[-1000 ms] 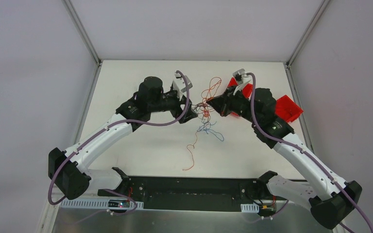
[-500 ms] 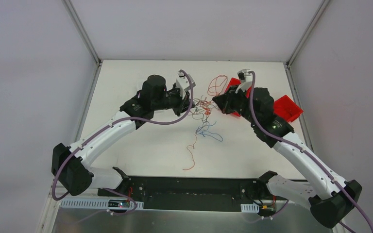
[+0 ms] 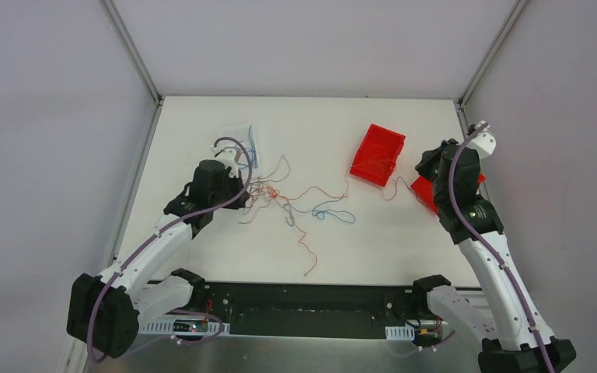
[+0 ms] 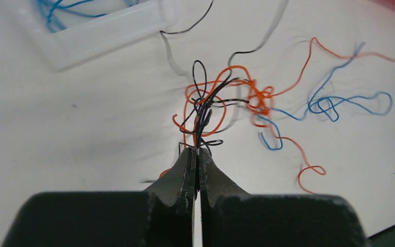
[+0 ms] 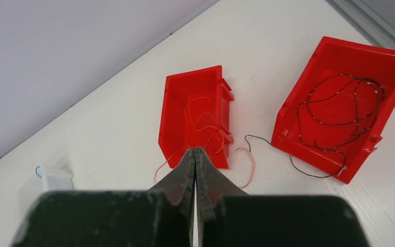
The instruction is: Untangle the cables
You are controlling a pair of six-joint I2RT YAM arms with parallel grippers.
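Note:
The cables [image 3: 295, 203] lie stretched across the table's middle as thin orange, blue and black strands. Their knotted part [image 4: 213, 100] hangs just ahead of my left gripper [image 4: 197, 151], which is shut on black and orange strands of it. One orange strand [image 3: 328, 188] runs right toward a red bin [image 3: 377, 154]. My right gripper [image 5: 195, 150] is shut with nothing visible between its fingers. It hovers just right of that red bin [image 5: 198, 113], well to the right of the tangle.
The red bin just left of the right gripper holds orange wires. A second red bin [image 5: 344, 100] with black wires lies beside it, partly behind the right arm [image 3: 466, 206]. A clear tray [image 4: 103, 36] with blue wires sits at the back left.
The left gripper has shut on the tangle and pulled it left and nearer. The right arm has swung away to the right, uncovering the red bin. The cables now lie spread out.

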